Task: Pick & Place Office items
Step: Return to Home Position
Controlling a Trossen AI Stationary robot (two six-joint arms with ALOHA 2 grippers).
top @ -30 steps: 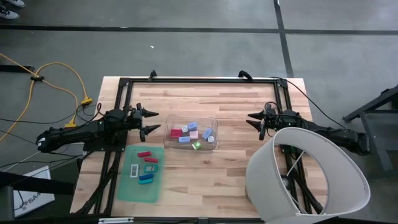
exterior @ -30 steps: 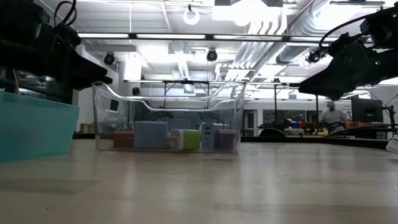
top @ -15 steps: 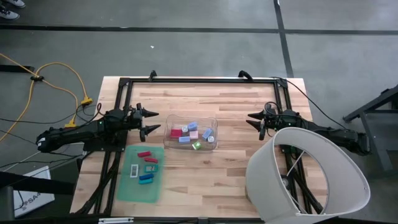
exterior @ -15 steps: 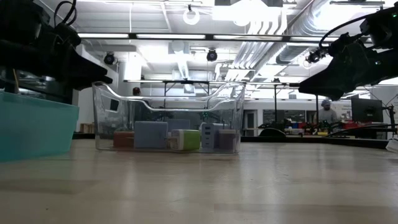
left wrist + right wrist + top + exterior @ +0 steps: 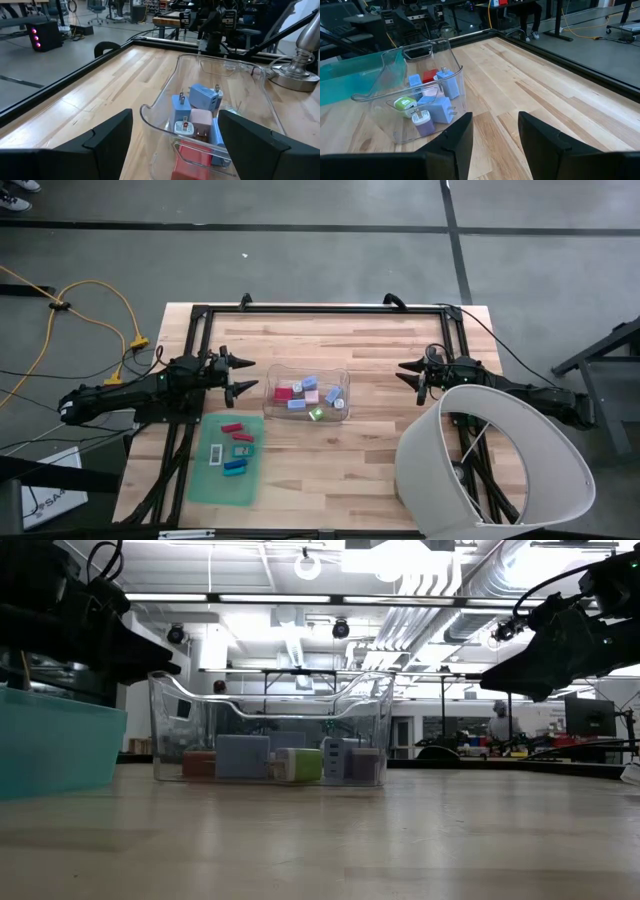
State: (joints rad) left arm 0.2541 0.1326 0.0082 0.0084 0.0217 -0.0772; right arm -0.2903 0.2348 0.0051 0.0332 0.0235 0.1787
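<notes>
Clear bin point(image 5: 346, 376) holds little office items point(image 5: 309, 384) between the left gripper point(image 5: 246, 376) and right gripper point(image 5: 403, 373), both with jaws apart.

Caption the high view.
Open left end effector and right end effector flank a clear rectangular plastic bin of small coloured adapters; others lie in a green plastic bin.

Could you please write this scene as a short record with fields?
bin: clear rectangular plastic bin, mid-table
bin contents: small blue, red, pink and green plug blocks
second bin: walled green plastic bin, diagonally beside the bin
second bin contents: small red, teal, white and blue pieces
left gripper: open, empty, near bin's left end
right gripper: open, empty, off bin's right end
</notes>
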